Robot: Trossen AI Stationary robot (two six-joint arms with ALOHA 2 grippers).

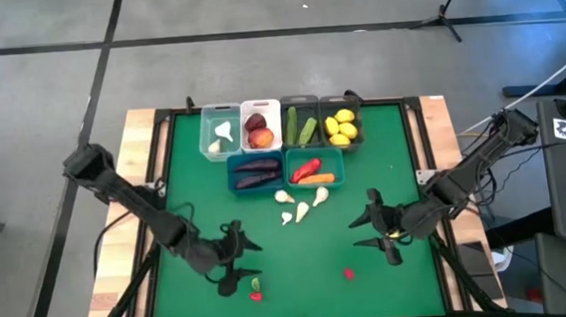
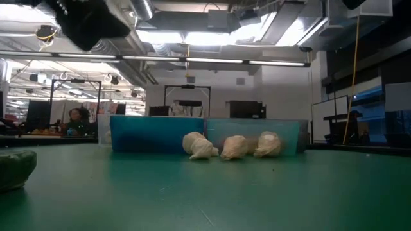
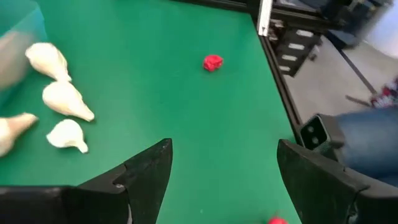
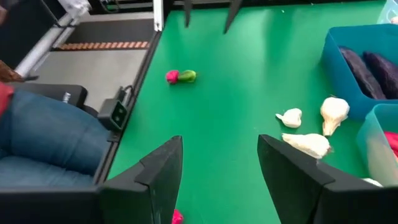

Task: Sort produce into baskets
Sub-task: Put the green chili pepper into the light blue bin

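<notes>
Garlic (image 1: 293,207) lies loose; only the high view shows both grippers (image 1: 238,254) (image 1: 378,231) part open.

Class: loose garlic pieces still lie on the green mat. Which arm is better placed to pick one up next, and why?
Probably the right. The garlic pieces lie around the table's middle, nearer the open right hand than the open left hand, which sits by the small red-and-green piece.

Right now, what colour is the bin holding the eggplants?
Blue. The bin with the dark purple eggplants shows best in the high view.
</notes>
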